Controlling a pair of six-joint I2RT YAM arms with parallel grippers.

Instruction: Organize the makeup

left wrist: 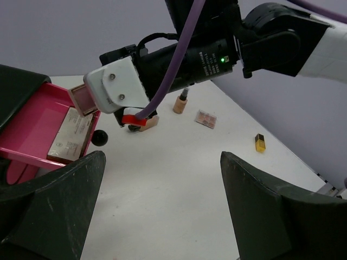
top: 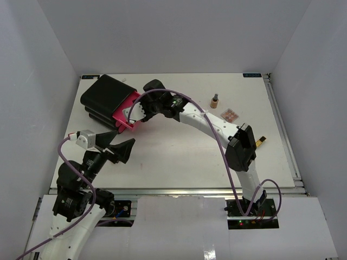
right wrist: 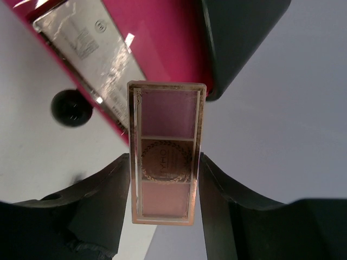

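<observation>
My right gripper is shut on a pink three-pan palette and holds it over the front edge of the case's pink drawer. In the top view the right gripper is at that drawer. A foil-faced rectangular palette lies in the drawer. A tiny tan bottle, a multi-shade square palette and a gold lipstick sit on the table at the right. A beige tube shows partly behind the right gripper. My left gripper is open and empty, high over the table near the left front.
The large black case stands at the back left with its drawer pulled out, a black knob on the drawer front. The right arm stretches across the middle of the table. White walls enclose the table.
</observation>
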